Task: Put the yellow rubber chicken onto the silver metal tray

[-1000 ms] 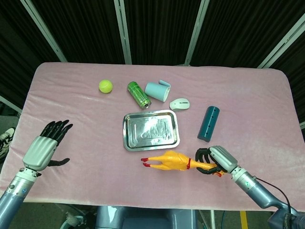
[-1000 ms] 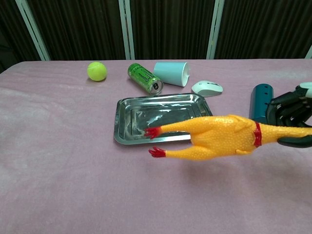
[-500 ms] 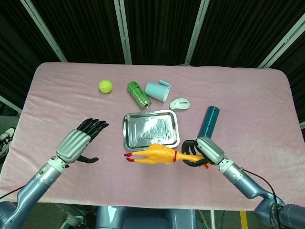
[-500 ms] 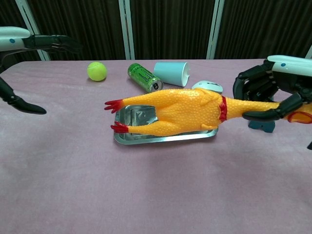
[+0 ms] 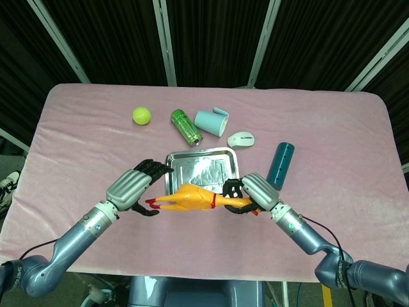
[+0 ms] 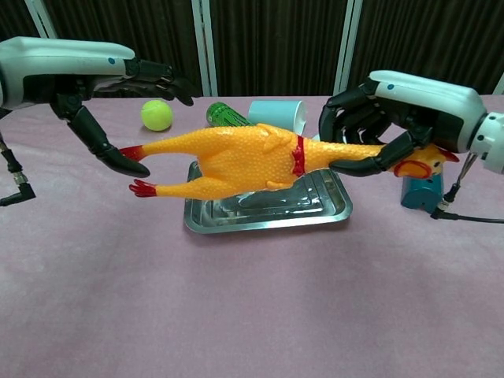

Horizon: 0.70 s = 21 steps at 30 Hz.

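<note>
The yellow rubber chicken point(image 5: 185, 199) hangs level in the air over the near edge of the silver metal tray point(image 5: 192, 167), red feet pointing left. My right hand point(image 5: 252, 194) grips its neck, with the head sticking out behind the fingers. In the chest view the chicken point(image 6: 236, 157) hides the tray's point(image 6: 268, 220) middle, and the right hand point(image 6: 394, 110) wraps the neck. My left hand point(image 5: 134, 188) is spread beside the feet, fingers above and thumb below them; in the chest view the left hand point(image 6: 87, 79) holds nothing.
Behind the tray lie a tennis ball point(image 5: 142, 116), a green can point(image 5: 186, 126), a light blue cup point(image 5: 211, 121) on its side and a white mouse point(image 5: 241, 139). A teal cylinder point(image 5: 280, 165) lies to the tray's right. Pink cloth covers the table.
The right hand has carried the chicken up and left, over the tray's near edge. The left hand has swung in from the left to the chicken's feet.
</note>
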Available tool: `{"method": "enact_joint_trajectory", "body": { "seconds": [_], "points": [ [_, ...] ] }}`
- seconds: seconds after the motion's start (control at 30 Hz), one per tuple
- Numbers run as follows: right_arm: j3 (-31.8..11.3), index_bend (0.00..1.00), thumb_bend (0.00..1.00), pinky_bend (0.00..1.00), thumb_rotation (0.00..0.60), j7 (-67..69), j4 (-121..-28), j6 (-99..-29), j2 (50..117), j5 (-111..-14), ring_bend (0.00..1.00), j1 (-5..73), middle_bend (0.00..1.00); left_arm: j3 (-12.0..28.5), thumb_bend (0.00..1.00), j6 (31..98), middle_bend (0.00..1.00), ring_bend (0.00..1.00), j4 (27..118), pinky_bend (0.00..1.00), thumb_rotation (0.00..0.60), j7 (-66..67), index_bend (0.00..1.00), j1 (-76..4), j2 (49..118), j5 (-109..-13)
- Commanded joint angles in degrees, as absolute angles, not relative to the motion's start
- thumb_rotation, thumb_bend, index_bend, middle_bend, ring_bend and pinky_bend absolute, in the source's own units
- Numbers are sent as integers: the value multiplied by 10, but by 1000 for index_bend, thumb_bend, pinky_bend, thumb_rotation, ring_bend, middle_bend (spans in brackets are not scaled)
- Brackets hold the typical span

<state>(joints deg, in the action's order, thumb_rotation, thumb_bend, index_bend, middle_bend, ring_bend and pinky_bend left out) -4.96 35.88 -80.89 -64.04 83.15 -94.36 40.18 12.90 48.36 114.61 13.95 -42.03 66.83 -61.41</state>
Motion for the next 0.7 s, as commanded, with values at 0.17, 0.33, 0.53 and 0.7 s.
{"method": "enact_joint_trajectory", "body": {
  "seconds": [0.17,0.33,0.53,0.7],
  "points": [
    [-55,950,968,889,600,350,-801,-643,844,-940,700,410,691,137,214,501,168,133,1160,5,600,203,164,-475,697,-505],
    [-54,953,969,889,600,349,-799,-643,844,-938,700,413,691,134,214,503,174,138,1155,6,600,215,163,-501,714,-463],
    [-54,954,969,889,600,345,-798,-645,845,-935,700,415,691,132,214,502,210,181,1151,37,600,205,172,-522,733,-436],
    [-53,957,971,889,600,345,-799,-646,846,-934,700,417,691,124,214,526,243,219,1150,63,600,213,202,-529,750,-431]
  ]
}}
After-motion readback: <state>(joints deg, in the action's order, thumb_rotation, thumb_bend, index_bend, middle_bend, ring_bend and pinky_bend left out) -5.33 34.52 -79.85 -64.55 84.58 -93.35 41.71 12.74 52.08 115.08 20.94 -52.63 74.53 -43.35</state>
